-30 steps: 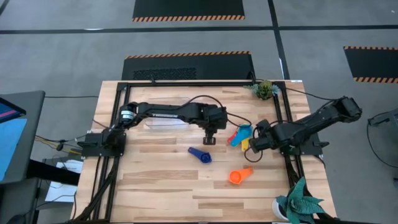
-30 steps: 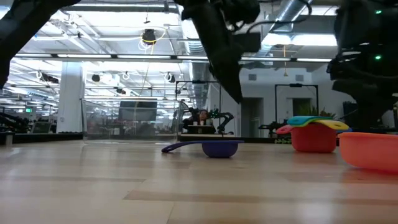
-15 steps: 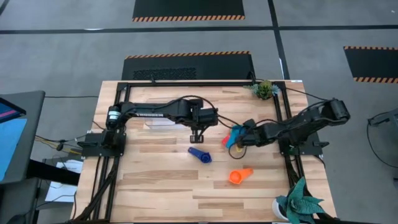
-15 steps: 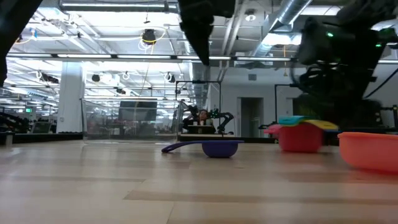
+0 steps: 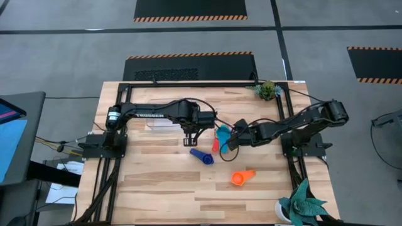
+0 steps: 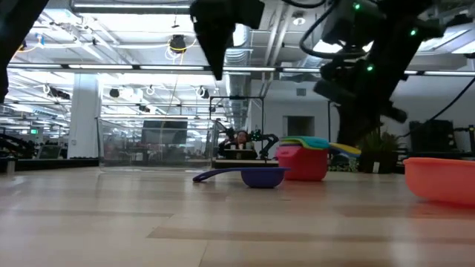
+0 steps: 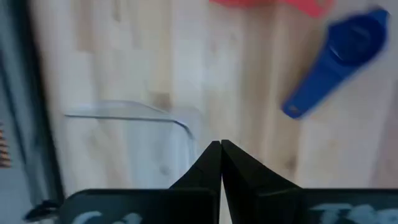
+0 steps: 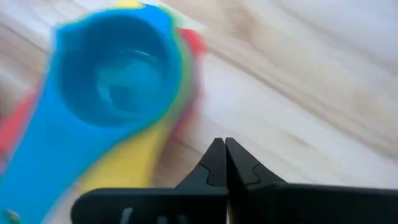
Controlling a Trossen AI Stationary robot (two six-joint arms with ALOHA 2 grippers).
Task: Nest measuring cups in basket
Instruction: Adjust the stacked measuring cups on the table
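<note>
1. Where the two arms meet near the middle of the table (image 5: pixel 157 182), we see the right gripper (image 5: pixel 230 142) just beside a nested stack of cups (image 5: pixel 220 137), red outermost with a light blue one on top (yellow and green rims show between them in the right wrist view).
2. We see its fingertips pressed together with nothing between them, the stack (image 8: pixel 106 106) lying just ahead of them.
3. The left gripper (image 5: pixel 193 139) hangs over the table just beside the basket (image 5: pixel 164 124), fingers (image 7: pixel 219 163) likewise closed and empty.
4. The dark blue cup (image 5: pixel 202 156) lies alone, near the left gripper and the stack.
5. The orange cup (image 5: pixel 241 177) sits apart, nearer the table's front edge.
6. The clear basket (image 7: pixel 130 143) holds no cup that we can see.
</note>
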